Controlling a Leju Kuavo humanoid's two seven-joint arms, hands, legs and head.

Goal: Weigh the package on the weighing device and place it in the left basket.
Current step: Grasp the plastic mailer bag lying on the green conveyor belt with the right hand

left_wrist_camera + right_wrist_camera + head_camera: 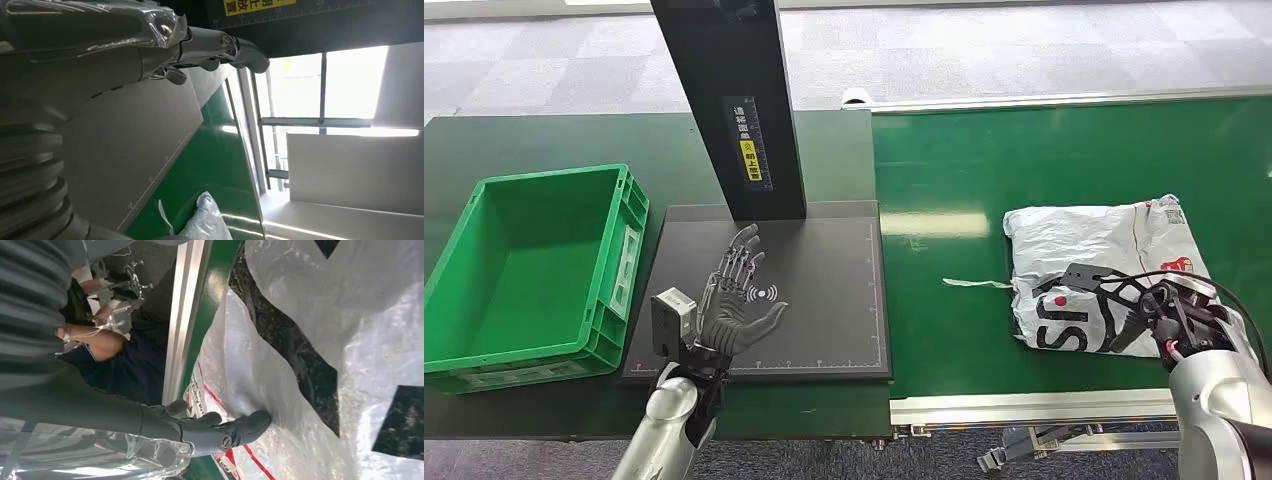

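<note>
The package point(1092, 262), a white plastic mail bag with black letters, lies flat on the green conveyor belt point(954, 300) at the right. My right hand point(1152, 305) reaches over its near right corner, fingers spread, and the fingertips point(248, 426) rest on the plastic point(310, 330) without closing on it. The weighing device is a black plate point(829, 300) with a black column point(734, 110) behind it. My left hand point(734, 305) hovers open over the plate's left half, palm sideways, holding nothing. The green basket point(629, 245) stands left of the plate with nothing in it. The left wrist view shows the left hand's fingers point(210, 42), the plate point(135, 135) and the package's edge point(205, 217).
A thin white strip point(974, 284) lies on the belt between plate and package. The conveyor's metal frame point(1034, 408) runs along its near edge. A person point(115, 360) in dark clothes is beyond that edge, seen in the right wrist view.
</note>
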